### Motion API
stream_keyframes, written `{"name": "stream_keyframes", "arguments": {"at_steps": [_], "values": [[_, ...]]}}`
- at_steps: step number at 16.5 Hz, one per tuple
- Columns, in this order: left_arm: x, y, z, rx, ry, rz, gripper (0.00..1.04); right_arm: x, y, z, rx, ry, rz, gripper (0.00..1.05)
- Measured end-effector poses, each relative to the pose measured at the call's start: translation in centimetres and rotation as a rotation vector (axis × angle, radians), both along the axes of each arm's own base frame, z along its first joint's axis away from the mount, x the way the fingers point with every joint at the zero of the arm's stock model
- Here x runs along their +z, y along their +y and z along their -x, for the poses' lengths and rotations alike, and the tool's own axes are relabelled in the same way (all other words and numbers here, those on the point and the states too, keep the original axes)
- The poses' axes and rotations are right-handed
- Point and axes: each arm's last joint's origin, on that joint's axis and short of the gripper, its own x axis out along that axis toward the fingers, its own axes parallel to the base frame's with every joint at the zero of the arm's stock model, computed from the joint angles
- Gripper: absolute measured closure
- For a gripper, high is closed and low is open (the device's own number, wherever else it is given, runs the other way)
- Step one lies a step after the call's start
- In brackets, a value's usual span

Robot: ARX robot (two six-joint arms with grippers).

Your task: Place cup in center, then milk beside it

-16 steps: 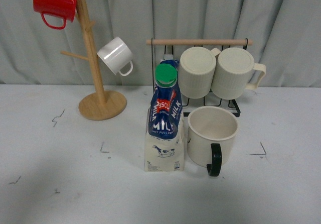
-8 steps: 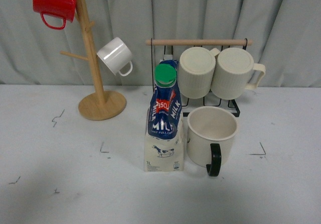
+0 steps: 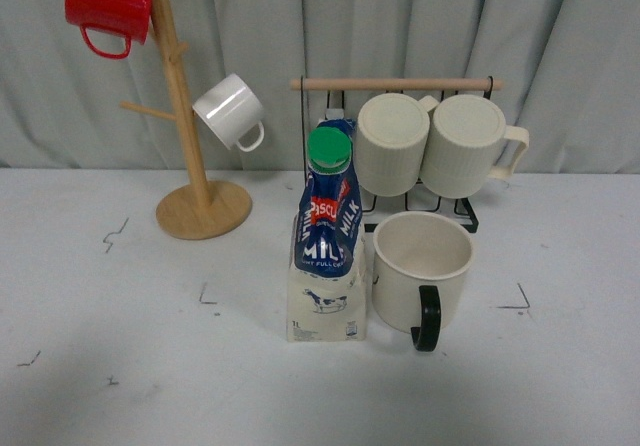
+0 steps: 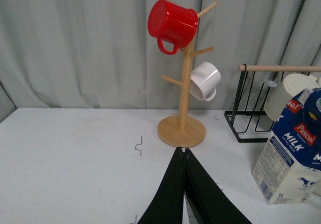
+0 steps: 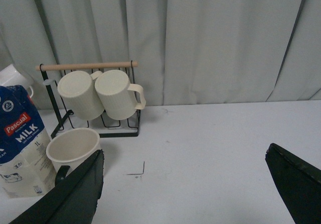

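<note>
The cup (image 3: 421,271), a wide cream mug with a black handle facing the front, stands upright on the white table near the middle. The milk (image 3: 328,241) carton, with a green cap, stands touching or almost touching the cup's left side. Neither arm shows in the front view. In the left wrist view my left gripper (image 4: 183,151) is shut and empty over bare table, with the milk (image 4: 293,148) off to one side. In the right wrist view my right gripper (image 5: 184,163) is open wide and empty, with the cup (image 5: 74,148) and the milk (image 5: 21,143) beside one finger.
A wooden mug tree (image 3: 190,156) at the back left holds a red mug (image 3: 108,6) and a small white mug (image 3: 230,111). A black wire rack (image 3: 400,156) behind the cup holds two ribbed cream mugs (image 3: 435,146). Grey curtains hang behind the table.
</note>
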Motion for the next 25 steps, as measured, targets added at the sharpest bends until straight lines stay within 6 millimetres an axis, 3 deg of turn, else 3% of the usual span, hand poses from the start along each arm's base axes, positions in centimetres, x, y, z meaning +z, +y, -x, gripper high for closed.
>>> {"name": "stream_keyframes", "arguments": {"at_steps": [6,7,11,14,25], "values": [[-0.4,0.0,1.1,0.0,0.016,0.0,1.03,0.0,0.0,0.0,0.0,0.0,0.0,0.07],[-0.3,0.0,1.1,0.0,0.011,0.0,0.98,0.0,0.0,0.0,0.0,0.0,0.0,0.07],[-0.3,0.0,1.1,0.0,0.012,0.0,0.42,0.0,0.0,0.0,0.0,0.0,0.0,0.07],[-0.3,0.0,1.1,0.0,0.012,0.0,0.06,0.0,0.0,0.0,0.0,0.0,0.0,0.07],[-0.3,0.0,1.1,0.0,0.012,-0.001,0.07,0.0,0.0,0.0,0.0,0.0,0.0,0.07]]}}
